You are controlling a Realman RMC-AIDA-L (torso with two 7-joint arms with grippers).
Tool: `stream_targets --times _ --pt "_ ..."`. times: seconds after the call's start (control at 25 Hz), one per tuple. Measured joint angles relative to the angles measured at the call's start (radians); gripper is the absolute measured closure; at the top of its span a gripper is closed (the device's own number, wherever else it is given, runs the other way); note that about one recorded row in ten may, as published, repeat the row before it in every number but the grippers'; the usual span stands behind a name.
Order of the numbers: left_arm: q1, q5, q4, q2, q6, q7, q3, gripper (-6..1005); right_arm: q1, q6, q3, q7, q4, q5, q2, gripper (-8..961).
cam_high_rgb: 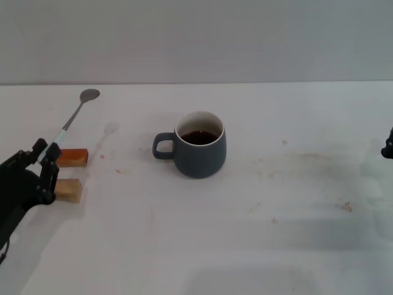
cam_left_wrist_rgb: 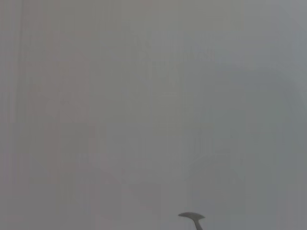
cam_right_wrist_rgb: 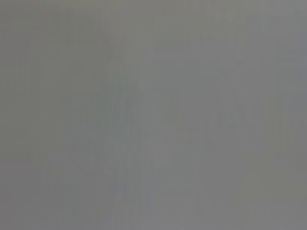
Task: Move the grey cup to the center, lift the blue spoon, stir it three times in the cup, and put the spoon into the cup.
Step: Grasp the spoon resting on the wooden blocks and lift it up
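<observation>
1. The grey cup stands upright near the middle of the white table, its handle toward the robot's left, with dark liquid inside.
2. The left gripper is at the left edge of the table, and its fingers are closed on the pale handle of the blue spoon.
3. The spoon is held tilted, its metal bowl pointing away from the robot; the bowl also shows in the left wrist view.
4. Two small wooden blocks lie just beside the left gripper.
5. The right gripper shows only at the right edge; whether it is open I cannot tell.
</observation>
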Motion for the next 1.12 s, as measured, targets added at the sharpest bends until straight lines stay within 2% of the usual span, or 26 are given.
stream_targets --times 0.36,0.52,0.56,0.76,1.0,1.12 --pt "-0.06 0.063 -0.001 0.051 -0.009 -0.099 -0.005 822 -0.016 -0.014 0.0 0.0 0.006 0.0 0.001 955" --pt "-0.074 0.074 -0.001 0.063 -0.009 -0.114 -0.005 823 -0.02 -0.015 0.0 0.0 0.007 0.0 0.001 955" --pt "-0.083 0.076 -0.001 0.076 -0.009 -0.138 -0.002 823 -0.022 -0.015 0.0 0.0 0.009 0.0 0.001 955" --pt "-0.091 0.078 -0.001 0.096 -0.01 -0.161 -0.002 823 -0.027 -0.015 0.0 0.0 0.012 0.0 0.003 955" --pt "-0.099 0.078 0.002 0.105 -0.017 -0.157 -0.013 822 -0.037 -0.015 0.0 0.0 0.025 0.0 0.003 955" --pt "-0.098 0.078 0.008 0.088 -0.019 -0.081 -0.058 822 -0.039 -0.015 0.0 0.0 0.026 0.0 0.003 955"
